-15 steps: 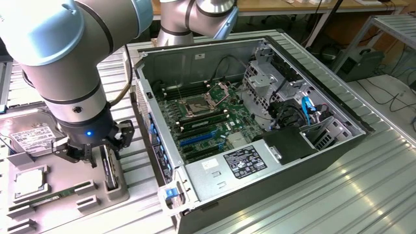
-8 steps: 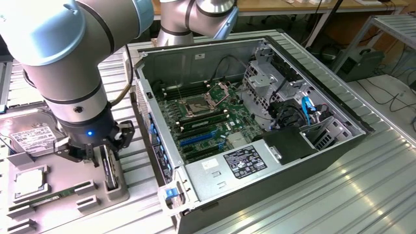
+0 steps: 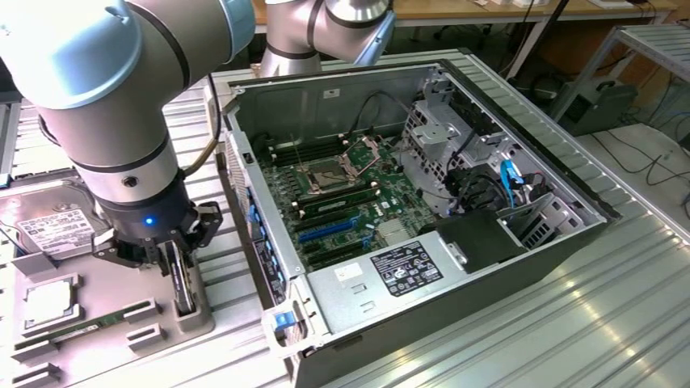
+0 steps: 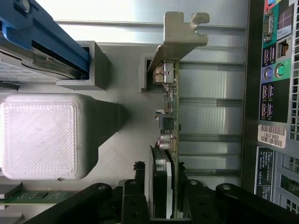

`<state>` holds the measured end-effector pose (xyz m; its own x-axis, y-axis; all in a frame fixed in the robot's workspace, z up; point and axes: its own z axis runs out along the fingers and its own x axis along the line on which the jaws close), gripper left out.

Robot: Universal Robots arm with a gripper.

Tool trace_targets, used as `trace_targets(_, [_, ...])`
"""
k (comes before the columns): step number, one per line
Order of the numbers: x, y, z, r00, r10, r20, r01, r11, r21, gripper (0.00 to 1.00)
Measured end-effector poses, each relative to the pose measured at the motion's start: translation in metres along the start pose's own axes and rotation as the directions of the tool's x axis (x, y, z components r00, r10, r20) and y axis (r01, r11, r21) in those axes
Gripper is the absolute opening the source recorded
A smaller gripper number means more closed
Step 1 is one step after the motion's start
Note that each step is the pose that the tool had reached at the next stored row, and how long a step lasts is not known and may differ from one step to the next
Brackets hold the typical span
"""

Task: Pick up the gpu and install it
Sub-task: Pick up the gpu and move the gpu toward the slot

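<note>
Where: the gpu (image 3: 186, 296) (image 4: 169, 108), a thin black expansion card on a green board, stands on edge in a slot of the grey plastic holder (image 3: 129, 323) (image 4: 124, 154) on the ribbed metal tabletop (image 3: 518, 323). It is beside the open black computer case (image 3: 571, 174), on the exterior view's left.
Gripper: the black gripper (image 3: 179, 275) (image 4: 162, 189) straddles the card's upper edge. I cannot tell whether it is clamped on it.
Handling: I'd judge it light and stiff but fragile, with small exposed parts.
Hold: the flat faces look safest, away from the silver metal bracket (image 4: 180, 39).
Risk: being thin, the card could tilt in the grip.
</note>
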<state>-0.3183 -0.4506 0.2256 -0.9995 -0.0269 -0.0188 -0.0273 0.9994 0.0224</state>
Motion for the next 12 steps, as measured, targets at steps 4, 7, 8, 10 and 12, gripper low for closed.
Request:
trace_targets(4, [0.0000,0.0000,0.0000,1.0000,0.000,0.0000,0.000,1.0000,0.0000,0.28])
trace_targets(7, [0.0000,0.0000,0.0000,1.0000,0.000,0.0000,0.000,1.0000,0.0000,0.28])
trace_targets(8, [0.0000,0.0000,0.0000,1.0000,0.000,0.0000,0.000,1.0000,0.0000,0.28])
trace_targets(10, [0.0000,0.0000,0.0000,1.0000,0.000,0.0000,0.000,1.0000,0.0000,0.28])
trace_targets(12, [0.0000,0.0000,0.0000,1.0000,0.000,0.0000,0.000,1.0000,0.0000,0.28])
